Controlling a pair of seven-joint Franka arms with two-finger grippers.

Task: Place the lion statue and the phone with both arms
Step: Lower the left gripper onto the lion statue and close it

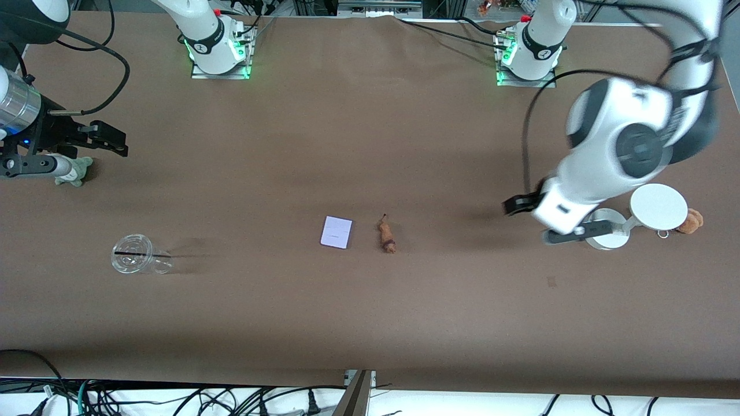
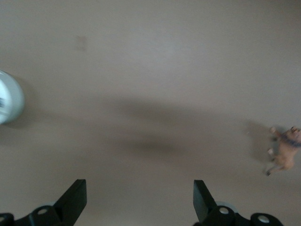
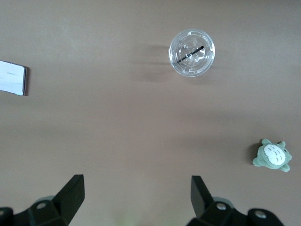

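Front view: the left arm bends low toward its own end of the table, the left gripper hanging over bare cloth just beside the white stand; fingers spread wide, empty. Right gripper is up over the right arm's end, above the green plush; fingers also wide, empty. Lion lies mid-table on its side, just beside the phone, which lies flat toward the right arm's end; the two are apart. Clear cup stands nearer the camera than the green plush. Tan plush lies near the stand. Brown cloth covers the table; cables run along the edge nearest the camera.
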